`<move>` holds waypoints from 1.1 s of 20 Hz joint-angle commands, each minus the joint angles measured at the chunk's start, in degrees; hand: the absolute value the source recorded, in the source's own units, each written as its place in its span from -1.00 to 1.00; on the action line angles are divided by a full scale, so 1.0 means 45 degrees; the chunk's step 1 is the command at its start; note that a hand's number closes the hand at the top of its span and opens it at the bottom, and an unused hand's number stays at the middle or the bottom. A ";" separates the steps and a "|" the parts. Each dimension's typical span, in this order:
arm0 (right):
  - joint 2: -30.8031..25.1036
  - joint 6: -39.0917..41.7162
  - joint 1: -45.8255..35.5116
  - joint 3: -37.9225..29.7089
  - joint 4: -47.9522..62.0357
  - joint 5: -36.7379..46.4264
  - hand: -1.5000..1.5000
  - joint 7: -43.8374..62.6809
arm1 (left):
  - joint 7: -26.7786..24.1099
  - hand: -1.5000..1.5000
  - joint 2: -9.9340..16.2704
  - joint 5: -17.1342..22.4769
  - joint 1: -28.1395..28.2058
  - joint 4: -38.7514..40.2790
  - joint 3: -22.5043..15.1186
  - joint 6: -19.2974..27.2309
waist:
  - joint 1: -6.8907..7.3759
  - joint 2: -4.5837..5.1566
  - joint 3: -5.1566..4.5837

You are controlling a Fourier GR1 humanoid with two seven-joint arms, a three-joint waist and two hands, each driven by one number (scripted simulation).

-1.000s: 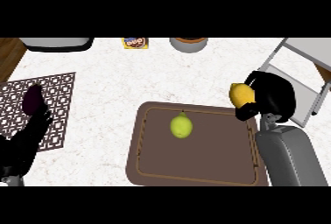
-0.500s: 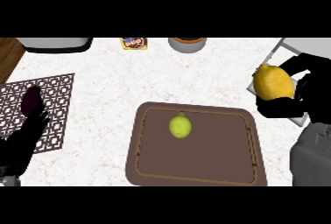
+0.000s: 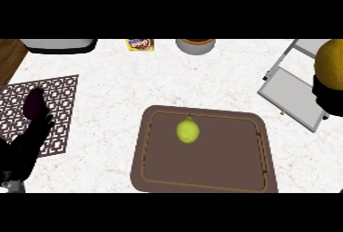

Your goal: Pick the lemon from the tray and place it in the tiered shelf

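A large yellow lemon [image 3: 331,63] shows at the right edge, above the grey tiered shelf [image 3: 291,93]. My right hand [image 3: 328,97] is shut on it from below, and only part of the hand is in view. A smaller yellow-green fruit [image 3: 188,130] lies in the upper middle of the brown tray [image 3: 204,181]. My left hand [image 3: 30,145] rests open at the lower left with its fingers up, far from the tray.
A patterned mat [image 3: 60,90] lies at the left with a dark purple object [image 3: 33,100] on it by my left fingertips. Along the back edge stand a grey appliance [image 3: 57,44], a small snack pack [image 3: 140,44] and a round pot [image 3: 196,45].
My right hand has carried the yellow lemon up and to the right, from beside the tray to over the shelf; its forearm has left the view. The left hand stays put.
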 commanded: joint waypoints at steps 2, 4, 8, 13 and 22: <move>-0.0942 0.1209 -0.1794 -0.0586 0.0704 0.0248 1.00 0.1699 | 0.0097 0.00 -0.0208 -0.0195 -0.0914 0.0572 -0.0127 0.0189 | -0.0023 0.0024 -0.0007; -0.1799 0.1889 -0.2862 -0.0580 0.1235 0.0819 1.00 0.1841 | -0.0047 0.00 0.0317 0.0221 -0.0779 0.1035 0.0389 -0.0349 | -0.0037 0.0012 -0.0026; -0.2786 0.2450 -0.2367 -0.1144 0.1903 0.0795 1.00 0.0814 | -0.0711 0.00 -0.0404 -0.0319 0.0359 0.0494 -0.0260 -0.0140 | 0.0025 0.0012 -0.0010; -0.3666 0.2682 -0.3626 -0.1585 0.3786 0.0840 1.00 0.0250 | 0.0202 0.00 -0.0493 -0.0397 -0.0049 -0.0415 -0.0344 0.0254 | 0.0097 0.0018 0.0001; -0.5363 0.0726 -0.3263 -0.2103 0.7023 0.1556 1.00 -0.1921 | 0.0352 0.00 -0.0374 -0.0121 0.0166 -0.0680 -0.0020 -0.0086 | 0.0148 0.0051 0.0008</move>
